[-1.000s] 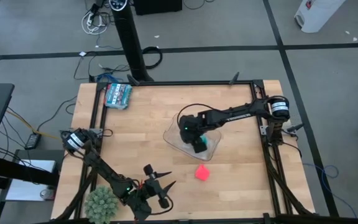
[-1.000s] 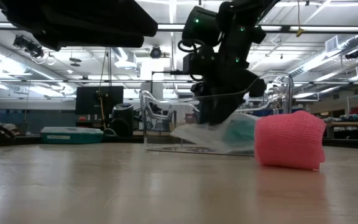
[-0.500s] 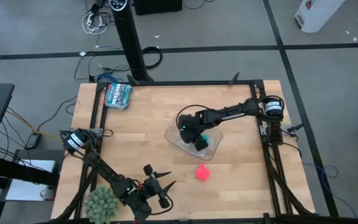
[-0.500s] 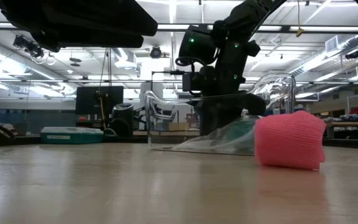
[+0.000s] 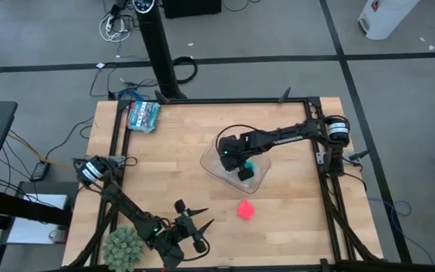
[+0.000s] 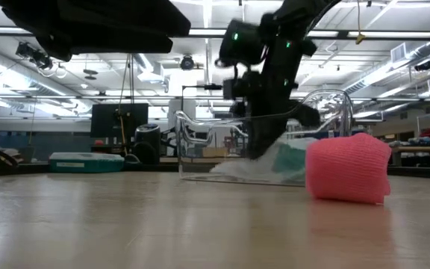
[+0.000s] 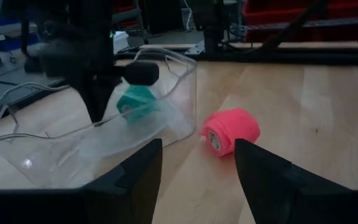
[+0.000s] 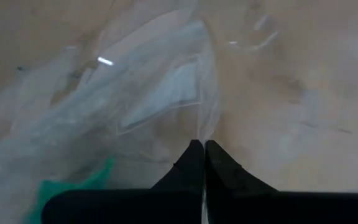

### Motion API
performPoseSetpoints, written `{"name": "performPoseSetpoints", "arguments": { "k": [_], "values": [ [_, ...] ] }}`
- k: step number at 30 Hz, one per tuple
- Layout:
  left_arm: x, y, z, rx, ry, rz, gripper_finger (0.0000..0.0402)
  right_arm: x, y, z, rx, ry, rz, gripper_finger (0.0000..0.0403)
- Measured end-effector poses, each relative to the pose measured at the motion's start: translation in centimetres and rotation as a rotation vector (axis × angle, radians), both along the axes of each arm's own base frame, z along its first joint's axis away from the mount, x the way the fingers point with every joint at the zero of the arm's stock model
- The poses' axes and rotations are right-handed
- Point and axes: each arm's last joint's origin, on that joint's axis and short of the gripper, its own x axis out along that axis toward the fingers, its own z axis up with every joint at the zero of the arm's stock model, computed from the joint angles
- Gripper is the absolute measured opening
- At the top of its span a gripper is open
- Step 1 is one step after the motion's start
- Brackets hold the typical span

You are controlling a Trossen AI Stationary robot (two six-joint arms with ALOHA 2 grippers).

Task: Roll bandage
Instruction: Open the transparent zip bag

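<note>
The teal roll (image 7: 135,99) inside the clear container (image 7: 166,81) shows only partly, the right arm (image 5: 278,138) crossing in front of it; in the low view that arm is blurred above the container; the right gripper (image 8: 203,155) fingertips meet on crumpled clear film, though whether they pinch it cannot be told; the packet (image 5: 143,115) beyond the container is too small to read

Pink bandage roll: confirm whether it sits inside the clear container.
No. The pink bandage roll lies on the bare table, outside the clear container.
</note>
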Motion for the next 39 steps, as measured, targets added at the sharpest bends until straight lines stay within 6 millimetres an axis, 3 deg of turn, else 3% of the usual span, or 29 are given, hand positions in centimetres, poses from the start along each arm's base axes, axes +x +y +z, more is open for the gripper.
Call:
{"name": "performPoseSetpoints", "arguments": {
  "k": [4,10,15,19,25,32,39],
  "values": [
    [0.2,0.1,0.5,-0.019,-0.039,0.025,0.0207,-1.2,0.7,3.6,-0.041,-0.081,-0.053,0.0000],
    [1.0,0.8,1.5,-0.083,-0.105,0.060,0.0207,-4.6,1.8,9.8,0.004,-0.237,-0.171,0.0000],
    [2.0,1.8,1.7,-0.090,-0.107,0.072,0.0207,-8.0,3.1,14.3,0.189,-0.352,-0.118,0.0000],
    [2.6,2.1,2.2,0.045,-0.046,0.046,0.0207,-9.9,3.3,16.4,0.313,-0.415,-0.117,0.0000],
    [3.7,2.6,3.9,0.268,0.030,0.053,0.0207,-10.5,3.0,16.8,0.452,-0.415,-0.212,0.0000],
    [4.8,2.9,5.7,0.522,0.188,0.092,0.0208,-8.5,3.2,14.6,0.534,-0.304,-0.232,0.0000],
    [5.0,3.2,5.6,0.790,0.396,0.074,0.0221,-7.0,3.3,13.0,0.663,-0.228,-0.173,0.0000]
  ]
}}
